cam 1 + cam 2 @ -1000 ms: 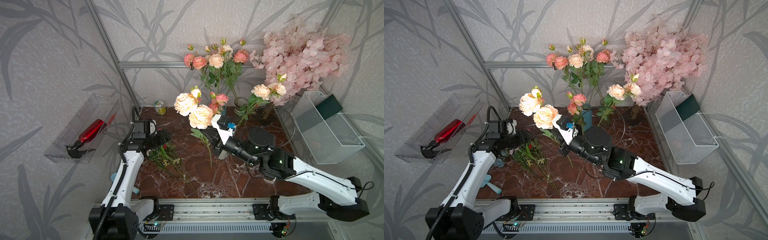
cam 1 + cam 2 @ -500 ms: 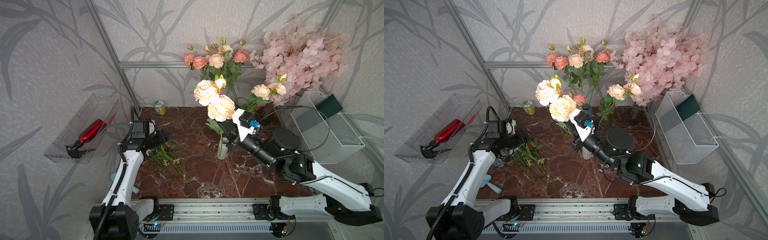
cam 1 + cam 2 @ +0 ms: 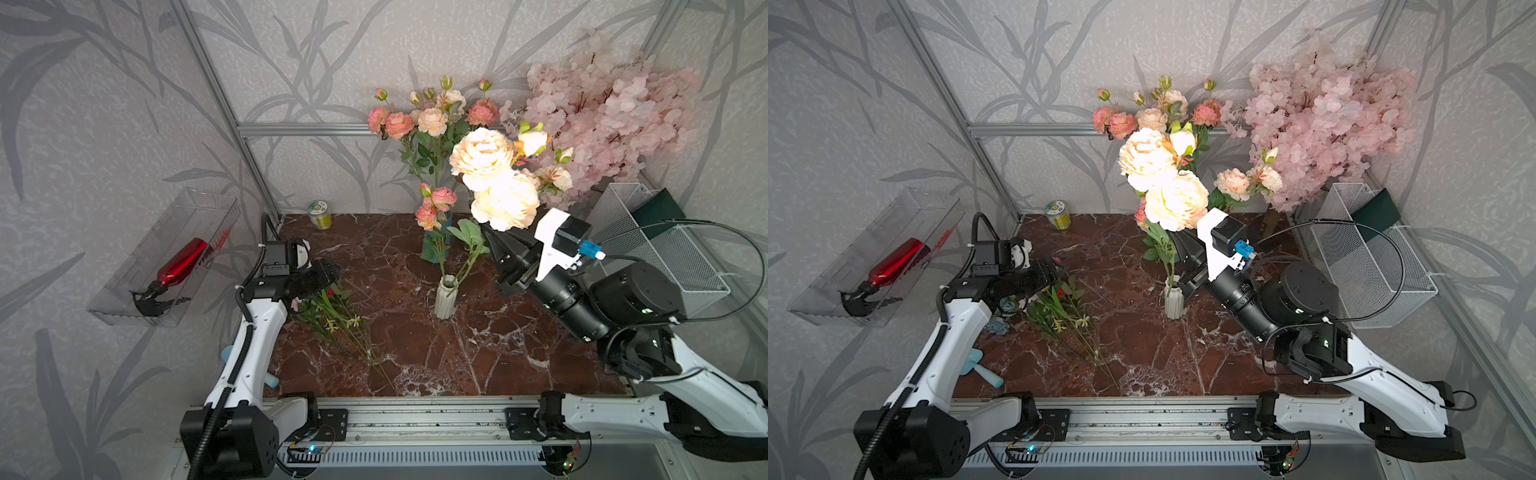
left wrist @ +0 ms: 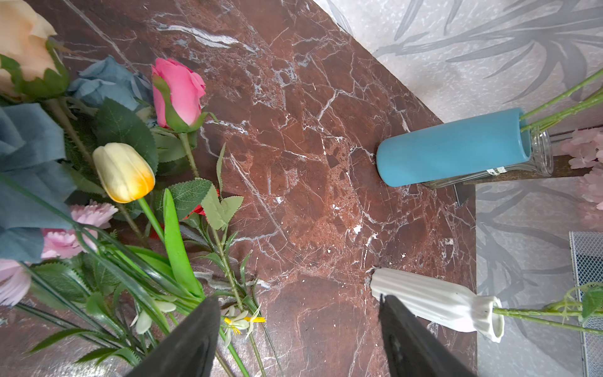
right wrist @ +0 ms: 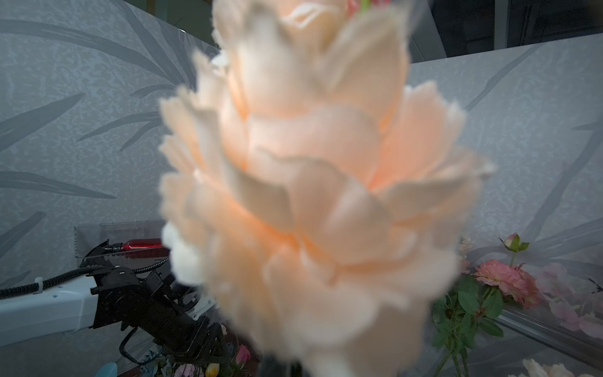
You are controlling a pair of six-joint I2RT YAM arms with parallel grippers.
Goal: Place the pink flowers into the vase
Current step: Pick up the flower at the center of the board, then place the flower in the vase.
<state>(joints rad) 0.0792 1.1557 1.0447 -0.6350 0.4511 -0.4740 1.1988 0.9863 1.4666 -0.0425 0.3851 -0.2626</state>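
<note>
My right gripper [image 3: 488, 241] is shut on the stem of a spray of pink flowers [image 3: 494, 178], just below its two big pale peach heads. The spray leans up and to the right, and its stem runs down into the mouth of the white ribbed vase [image 3: 446, 297] in mid-table. In the right wrist view a blurred peach head [image 5: 310, 196] fills the picture and hides the jaws. My left gripper [image 4: 298, 326] hangs open over the left of the table with nothing between its fingers; in that view the vase [image 4: 434, 303] shows a green stem in its mouth.
A pile of mixed flowers [image 3: 332, 316] lies under the left gripper. More pink sprays stand in a blue vase [image 3: 432, 249] behind. At the back are a green can [image 3: 320, 214] and a blossom tree [image 3: 602, 116]. A wire basket [image 3: 660, 249] is on the right, a clear tray [image 3: 166, 257] on the left wall.
The right arm has swung right and back with the spray, whose heads rose and moved right, uncovering the white vase with the stem in it. The left arm has stayed put.
</note>
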